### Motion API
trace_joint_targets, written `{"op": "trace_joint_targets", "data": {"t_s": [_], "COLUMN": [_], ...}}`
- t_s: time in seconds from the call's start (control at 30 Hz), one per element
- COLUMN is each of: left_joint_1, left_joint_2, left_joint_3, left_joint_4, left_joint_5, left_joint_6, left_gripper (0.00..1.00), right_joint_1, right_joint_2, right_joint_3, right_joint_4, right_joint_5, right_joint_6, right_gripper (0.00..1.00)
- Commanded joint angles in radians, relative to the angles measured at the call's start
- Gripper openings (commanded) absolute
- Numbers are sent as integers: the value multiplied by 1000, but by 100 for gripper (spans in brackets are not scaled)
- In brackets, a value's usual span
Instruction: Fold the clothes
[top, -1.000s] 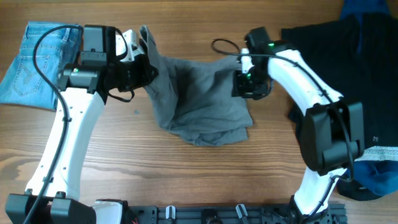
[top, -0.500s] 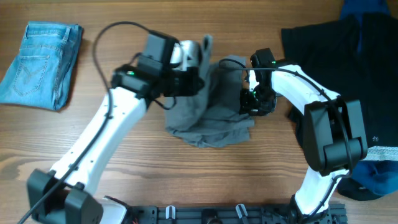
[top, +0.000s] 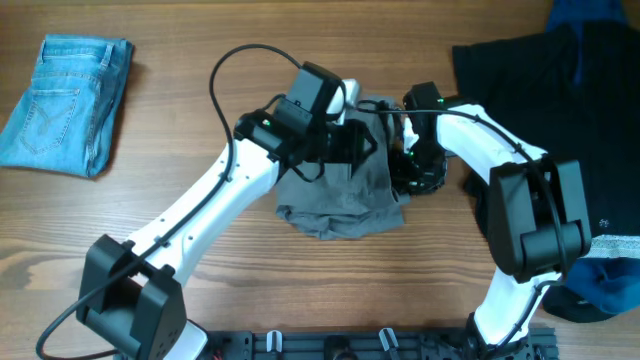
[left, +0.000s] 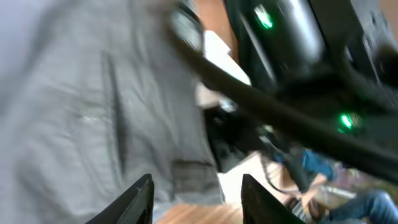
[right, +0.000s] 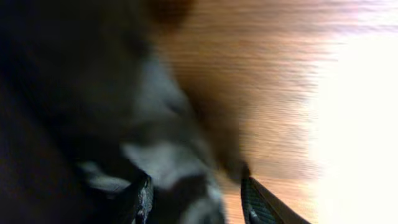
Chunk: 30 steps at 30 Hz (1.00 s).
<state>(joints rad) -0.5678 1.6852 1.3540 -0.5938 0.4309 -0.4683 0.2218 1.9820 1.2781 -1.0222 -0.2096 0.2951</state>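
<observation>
A grey garment (top: 340, 195) lies bunched and partly folded over at the table's middle. My left gripper (top: 362, 145) reaches across above its top right part. In the left wrist view its fingers (left: 199, 202) are spread apart, with grey cloth (left: 93, 106) just ahead of them and wood below. My right gripper (top: 415, 172) sits at the garment's right edge. In the blurred right wrist view its fingers (right: 196, 199) are apart, with grey cloth (right: 165, 165) between them.
Folded blue jeans (top: 65, 105) lie at the far left. A black garment (top: 560, 100) covers the right side, with blue cloth (top: 600, 285) at the near right corner. The two arms are close together above the grey garment.
My left gripper swept right across the table, carrying the grey garment's left edge over onto the rest, and its fingers are now apart. My right gripper moved down slightly along the right edge.
</observation>
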Motion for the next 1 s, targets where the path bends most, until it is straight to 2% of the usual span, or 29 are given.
{"op": "trace_joint_targets", "data": {"t_s": [0.0, 0.07, 0.13, 0.23, 0.3, 0.53, 0.77, 0.97], "left_joint_1": [110, 167, 202, 235, 241, 236, 246, 246], "left_joint_2": [-7, -2, 12, 63, 119, 328, 422, 429], "left_joint_3": [14, 14, 14, 14, 14, 14, 14, 14], "left_joint_4": [33, 79, 124, 200, 239, 336, 238, -37], "left_joint_5": [-90, -186, -239, -246, -246, -238, -243, -242], "left_joint_6": [24, 24, 24, 42, 42, 42, 42, 42], "left_gripper": [44, 48, 50, 54, 56, 58, 60, 61], "right_joint_1": [-69, -103, -110, -97, -78, 37, 137, 145], "right_joint_2": [-127, -206, -259, -330, -336, -305, -246, -190], "right_joint_3": [103, 161, 186, 189, 188, 101, -124, -285], "right_joint_4": [-55, -71, -60, -10, -18, -18, 155, 245], "right_joint_5": [140, 122, 56, -176, -277, -292, -278, -256], "right_joint_6": [45, 44, 13, -124, -165, -160, -52, -29], "right_gripper": [51, 52, 58, 61, 62, 63, 67, 67]}}
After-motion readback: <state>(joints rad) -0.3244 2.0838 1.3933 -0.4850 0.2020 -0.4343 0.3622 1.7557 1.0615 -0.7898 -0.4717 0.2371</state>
